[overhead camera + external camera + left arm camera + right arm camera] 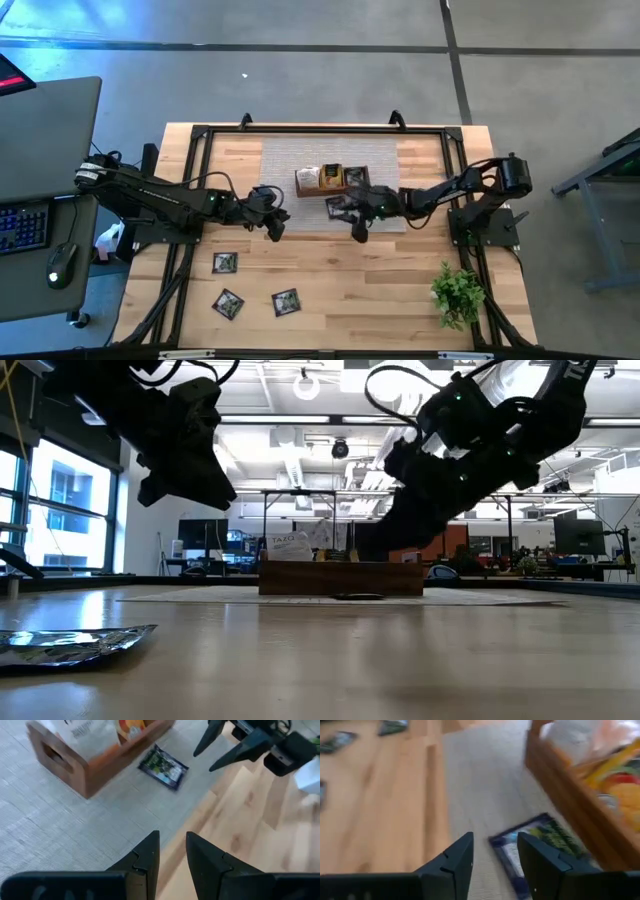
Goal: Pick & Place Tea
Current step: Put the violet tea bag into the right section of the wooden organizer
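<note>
A dark grey-green tea sachet [340,205] [540,845] [164,766] lies flat on the grey mat just in front of the brown wooden tray [333,180]. White-and-orange and yellow sachets [615,775] stand inside the tray. Three more dark sachets [225,263] [228,303] [286,301] lie flat on the bare wood near the front. My right gripper [358,230] [495,860] hovers open above the mat, the loose sachet just beside one finger. My left gripper [277,228] [172,855] hangs over the mat's left edge, fingers narrowly open and holding nothing.
The grey mat [290,160] covers the table's far middle. A small green plant [458,295] stands near the right front corner. A black frame [200,135] runs around the tabletop. Bare wood lies between the mat and the front sachets.
</note>
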Robot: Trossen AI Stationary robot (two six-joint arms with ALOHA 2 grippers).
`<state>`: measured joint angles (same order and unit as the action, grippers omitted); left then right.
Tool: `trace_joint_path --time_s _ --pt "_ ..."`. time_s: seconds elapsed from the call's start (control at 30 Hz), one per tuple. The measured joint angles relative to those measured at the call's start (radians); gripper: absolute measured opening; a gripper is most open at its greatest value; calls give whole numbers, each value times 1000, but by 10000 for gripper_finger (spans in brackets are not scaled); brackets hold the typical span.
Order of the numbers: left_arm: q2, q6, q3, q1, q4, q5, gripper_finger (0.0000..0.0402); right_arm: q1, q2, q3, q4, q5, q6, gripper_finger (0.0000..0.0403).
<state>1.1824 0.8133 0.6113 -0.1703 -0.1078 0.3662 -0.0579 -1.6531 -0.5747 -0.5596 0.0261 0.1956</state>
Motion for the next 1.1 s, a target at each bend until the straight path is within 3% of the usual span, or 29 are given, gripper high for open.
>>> trace_joint_path --time_s 0.13,0.23,0.53,0.8,0.97,1.1 --pt "0 -55 0 0 1 32 94 13 -15 0 -1 126 -14 159" --pt "0 -124 0 0 1 32 94 6 -55 0 2 150 -11 158" --pt "0 -143 0 0 6 134 94 -1 -159 -1 -24 151 10 112" --pt "0 -50 0 0 1 143 94 36 -155 -5 41 76 96 9" --pt "0 -49 0 0 1 143 94 101 -151 -3 45 16 119 12" --pt "13 -47 0 0 5 148 94 154 -152 -3 27 59 144 3"
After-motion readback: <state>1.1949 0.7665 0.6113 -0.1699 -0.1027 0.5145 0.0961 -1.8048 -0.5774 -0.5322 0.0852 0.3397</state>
